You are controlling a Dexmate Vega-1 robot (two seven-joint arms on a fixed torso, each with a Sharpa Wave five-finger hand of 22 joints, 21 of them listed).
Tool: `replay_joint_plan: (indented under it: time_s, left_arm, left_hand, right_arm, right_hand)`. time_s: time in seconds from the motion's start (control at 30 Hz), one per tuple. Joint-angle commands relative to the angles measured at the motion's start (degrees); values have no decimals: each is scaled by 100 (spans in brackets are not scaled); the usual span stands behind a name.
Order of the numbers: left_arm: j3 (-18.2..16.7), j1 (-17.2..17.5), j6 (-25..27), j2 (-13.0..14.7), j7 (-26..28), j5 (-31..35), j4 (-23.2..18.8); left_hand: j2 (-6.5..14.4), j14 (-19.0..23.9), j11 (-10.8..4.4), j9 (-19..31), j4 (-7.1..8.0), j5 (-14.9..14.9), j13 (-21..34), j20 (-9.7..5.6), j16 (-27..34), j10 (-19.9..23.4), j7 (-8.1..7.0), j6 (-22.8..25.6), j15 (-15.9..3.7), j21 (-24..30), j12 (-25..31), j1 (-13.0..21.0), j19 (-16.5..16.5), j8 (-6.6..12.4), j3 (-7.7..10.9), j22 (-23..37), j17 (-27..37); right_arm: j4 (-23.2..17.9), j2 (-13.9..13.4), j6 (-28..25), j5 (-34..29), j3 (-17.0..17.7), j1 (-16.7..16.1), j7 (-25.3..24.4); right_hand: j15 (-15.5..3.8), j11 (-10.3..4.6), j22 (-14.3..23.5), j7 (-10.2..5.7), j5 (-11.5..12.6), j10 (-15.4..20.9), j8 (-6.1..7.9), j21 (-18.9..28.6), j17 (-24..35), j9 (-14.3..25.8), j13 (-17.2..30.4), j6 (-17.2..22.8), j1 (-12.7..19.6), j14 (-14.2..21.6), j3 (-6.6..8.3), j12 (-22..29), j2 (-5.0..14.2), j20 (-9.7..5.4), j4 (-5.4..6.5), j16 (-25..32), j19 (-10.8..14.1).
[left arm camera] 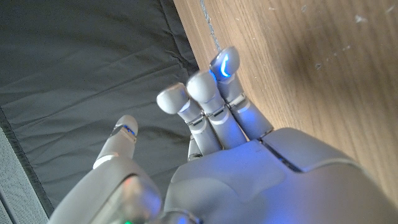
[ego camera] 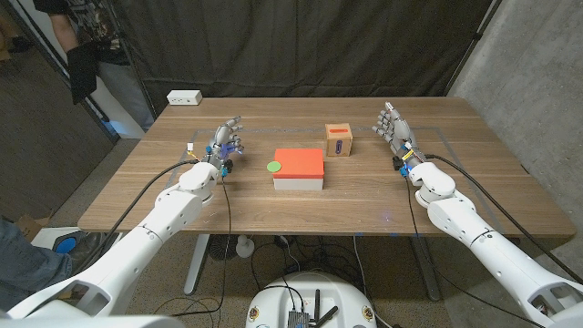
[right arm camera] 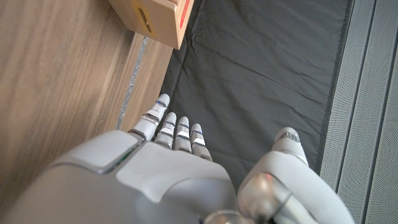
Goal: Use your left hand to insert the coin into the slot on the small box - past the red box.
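A small green coin (ego camera: pixel 272 166) lies at the left edge of the red box (ego camera: pixel 301 162), which sits on a white base in the middle of the table. Beyond it and a little to the right stands the small wooden box (ego camera: pixel 339 140) (right arm camera: pixel 155 18), with a red slot on its top. My left hand (ego camera: pixel 226 143) (left arm camera: pixel 211 112) hovers left of the coin, fingers loosely apart and holding nothing. My right hand (ego camera: pixel 393 128) (right arm camera: pixel 168 134) stands right of the wooden box, fingers straight and empty.
A white power strip (ego camera: pixel 184 97) lies at the table's (ego camera: pixel 182 210) far left corner. A person (ego camera: pixel 82 46) stands beyond that corner against the dark curtain. Cables run along both forearms.
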Motion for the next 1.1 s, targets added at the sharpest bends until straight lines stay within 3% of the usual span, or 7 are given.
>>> replay_joint_plan:
  time_s: [0.03, 0.23, 0.43, 0.8, 1.1]
  left_arm:
    - [-43, 118, 79, 29, -42, -152, -152]
    - [-117, 247, 11, -86, 4, -352, -236]
    - [-227, 391, 416, -33, 265, -623, -595]
    - [-429, 548, 1192, 83, 895, -1093, -1126]
    - [-516, 552, 1901, 392, 1131, -1393, -1521]
  left_hand:
    - [-3, -22, -15, 11, -1, 37, 16, -57, 57, 39, 2, 125, 0, 46, 101, -52, 16, 1, 97, 65, 13]
    - [2, -94, -5, 17, -112, 63, -121, -49, -63, 37, 17, 349, 0, -147, 240, 157, 11, 28, 299, -218, -409]
    - [94, 30, 1, 37, -170, 127, -211, -61, 43, 70, -122, 821, -3, -246, 448, 698, 118, 145, 444, -531, -724]
    - [-40, 48, 31, 90, -198, 193, -414, -60, 416, 102, -263, 1554, 2, -206, 818, 1657, 159, 347, 439, -704, -1033]
    - [-92, 86, 50, 119, -184, 223, -654, -59, 749, 115, -361, 1915, 13, -109, 1040, 2325, 201, 458, 354, -762, -1166]
  right_arm:
    - [-89, -46, -17, -26, 21, -50, -36]
    - [-116, -40, 10, -28, 31, -92, -62]
    - [-172, -47, 17, -25, 44, -139, -88]
    - [-322, -63, 27, -57, 63, -220, -169]
    - [-463, -93, -3, -70, 77, -298, -225]
  right_hand:
    - [19, 32, 33, 247, 26, 42, 25, 12, -5, 24, 4, 50, 74, 45, 26, 22, 8, 18, -13, 41, 28]
    - [0, -1, 33, 220, 24, 82, 26, 11, -20, 25, -22, 61, 106, 48, 44, 34, 28, 18, -26, 41, 34]
    - [-16, -18, 33, 193, 21, 97, 26, 17, -34, 25, -45, 68, 136, 57, 60, 35, 42, 9, -38, 44, 59]
    - [-8, -21, 33, 188, 16, 101, 21, 14, -58, 27, -81, 67, 187, 72, 86, 29, 62, 7, -58, 48, 69]
    - [-11, -15, 33, 183, 10, 114, 17, 12, -76, 28, -107, 69, 219, 79, 100, 30, 71, 10, -68, 49, 75]
